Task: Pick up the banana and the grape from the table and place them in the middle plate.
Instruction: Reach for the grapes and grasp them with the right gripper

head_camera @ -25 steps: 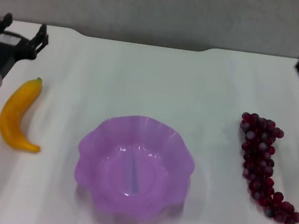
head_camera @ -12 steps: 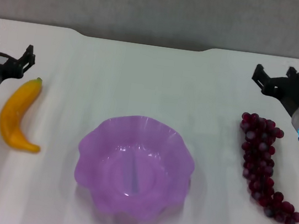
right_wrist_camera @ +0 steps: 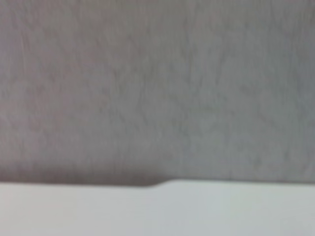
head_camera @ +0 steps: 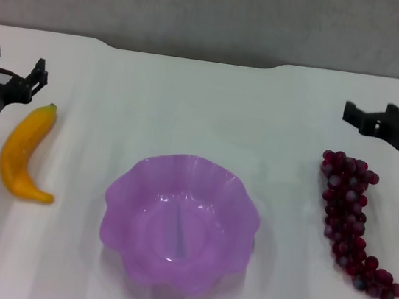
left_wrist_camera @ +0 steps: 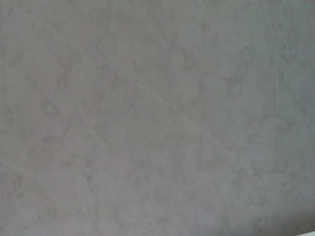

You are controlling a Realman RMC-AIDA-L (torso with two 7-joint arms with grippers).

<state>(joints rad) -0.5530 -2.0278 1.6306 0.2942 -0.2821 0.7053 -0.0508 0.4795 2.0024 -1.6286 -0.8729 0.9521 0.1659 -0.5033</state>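
Banana (head_camera: 24, 151) near table (head_camera: 190, 111) left edge, beside spread-open left end effector (head_camera: 14, 65); right end effector (head_camera: 372, 110) likewise.

Banana (head_camera: 24, 151): single, yellow-orange, dark-green tip toward the far edge, lying flat near the left edge of the table (head_camera: 191, 104). Grape (head_camera: 353, 219): long dark-red bunch, lying flat near the right edge. Middle plate (head_camera: 123, 191): translucent purple, scalloped rim, upright, empty, centred toward the near edge, well apart from both fruits.

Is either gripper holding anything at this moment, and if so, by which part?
Nothing is held. The left gripper is open beyond the banana; the right gripper is open beyond the grapes.
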